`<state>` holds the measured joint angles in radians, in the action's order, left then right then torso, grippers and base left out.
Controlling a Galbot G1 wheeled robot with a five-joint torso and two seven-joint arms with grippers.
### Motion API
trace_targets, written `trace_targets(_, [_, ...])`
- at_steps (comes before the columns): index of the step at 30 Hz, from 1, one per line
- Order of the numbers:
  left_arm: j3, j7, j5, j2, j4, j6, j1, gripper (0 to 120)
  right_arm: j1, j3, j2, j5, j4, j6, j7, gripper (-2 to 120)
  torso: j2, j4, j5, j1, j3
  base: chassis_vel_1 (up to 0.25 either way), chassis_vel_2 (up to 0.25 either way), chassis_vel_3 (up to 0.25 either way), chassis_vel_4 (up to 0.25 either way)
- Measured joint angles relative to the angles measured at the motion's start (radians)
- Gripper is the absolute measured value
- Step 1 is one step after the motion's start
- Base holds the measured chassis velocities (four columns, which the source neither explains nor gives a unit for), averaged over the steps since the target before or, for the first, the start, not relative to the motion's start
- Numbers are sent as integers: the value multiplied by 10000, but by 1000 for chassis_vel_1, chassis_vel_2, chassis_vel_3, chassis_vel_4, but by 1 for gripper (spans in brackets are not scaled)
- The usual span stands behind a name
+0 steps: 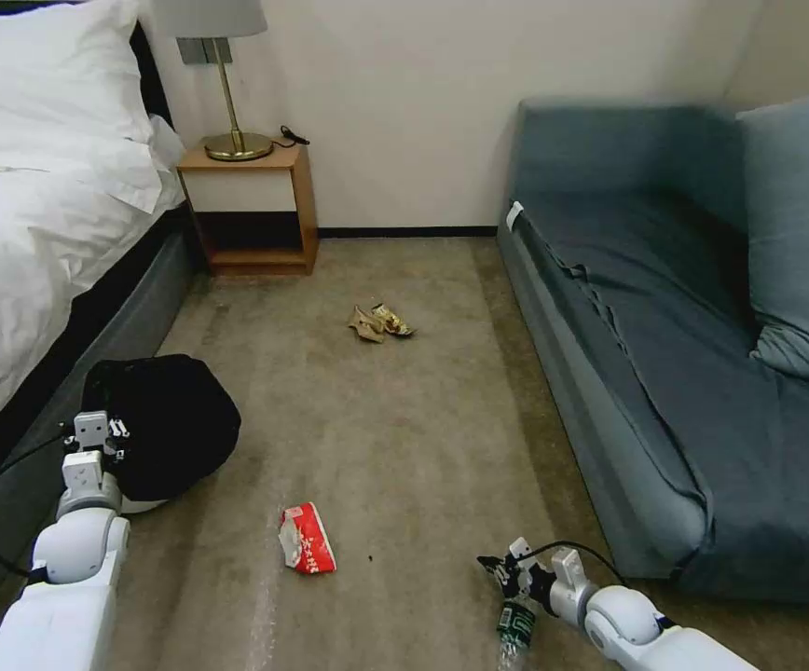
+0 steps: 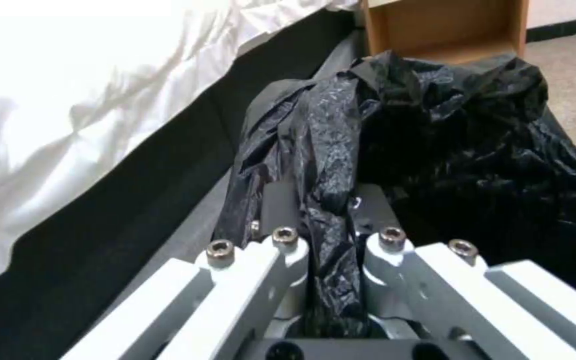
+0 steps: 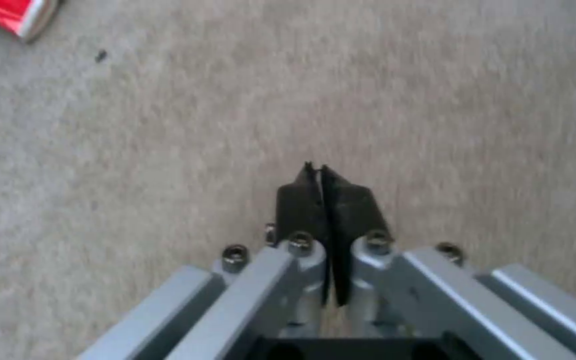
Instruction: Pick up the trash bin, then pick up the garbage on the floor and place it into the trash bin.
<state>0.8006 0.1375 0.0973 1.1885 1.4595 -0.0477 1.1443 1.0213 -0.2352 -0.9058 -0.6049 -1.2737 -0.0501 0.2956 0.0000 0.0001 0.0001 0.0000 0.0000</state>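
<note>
The trash bin (image 1: 164, 424) is gripped at its rim by the left gripper (image 2: 328, 200), whose fingers are clamped on a fold of the black bag (image 2: 435, 145), beside the bed (image 1: 41, 233). The right gripper (image 3: 321, 192) is held pressed shut and empty above the carpet (image 1: 404, 438), close to the bottle (image 1: 514, 632). The bin appears secured, so litter collection is judged to be in hand. The fingers must be opened and lowered around the bottle, while the red carton (image 1: 307, 539) and wrappers (image 1: 379, 322) lie farther off.
</note>
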Motion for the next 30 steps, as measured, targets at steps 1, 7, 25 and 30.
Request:
trace_targets(1, [0, 0, 0, 0, 0, 0, 0, 5, 0, 0, 0, 0, 0, 0, 0, 4, 0, 0, 0, 0, 0, 0, 0, 0, 0])
trace_targets(7, [199, -123, -224, 355, -59, 290, -23, 5, -89, -214, 671, -687, -1219, -357, -301, 26, 0, 0, 0, 0, 0, 0, 0, 0, 0])
trace_targets(25, [225, -352, -470, 303, -492, 829, 30, 5, 733, -87, 2594, -2340, -2952, -1197, -1385, 93, 2, -1, -1, 0, -1, 0, 0, 0, 0])
trace_targets(30, [178, -353, -471, 222, -461, 771, 88, 5, 1057, -100, 3110, -3191, -3590, -1541, -1885, 100, 2, -2, -1, 0, -1, 0, 0, 0, 0])
